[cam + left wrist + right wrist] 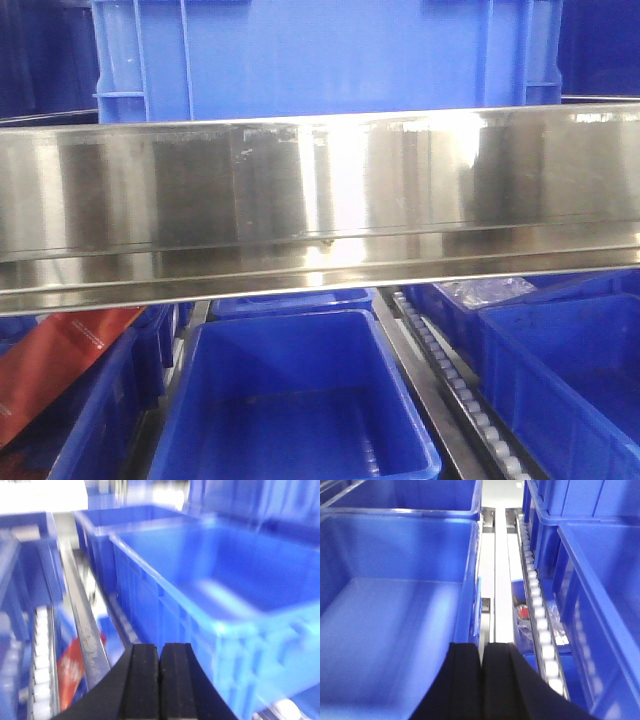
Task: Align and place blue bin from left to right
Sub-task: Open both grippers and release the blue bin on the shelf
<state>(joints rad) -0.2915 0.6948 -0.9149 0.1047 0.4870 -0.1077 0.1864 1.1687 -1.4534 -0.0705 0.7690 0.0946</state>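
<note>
The blue bin is a large bright-blue crate standing on the upper level behind a wide steel rail. Only its lower wall and ribbed corners show. Neither gripper appears in the front view. In the left wrist view my left gripper is shut with nothing between its black pads, low beside the left wall of an open blue bin. In the right wrist view my right gripper is shut and empty too, just off the right wall of an open blue bin.
Below the rail sit several smaller open blue bins. Roller tracks and steel dividers run between them. A red packet lies in the left lane, and clear plastic bags at the right.
</note>
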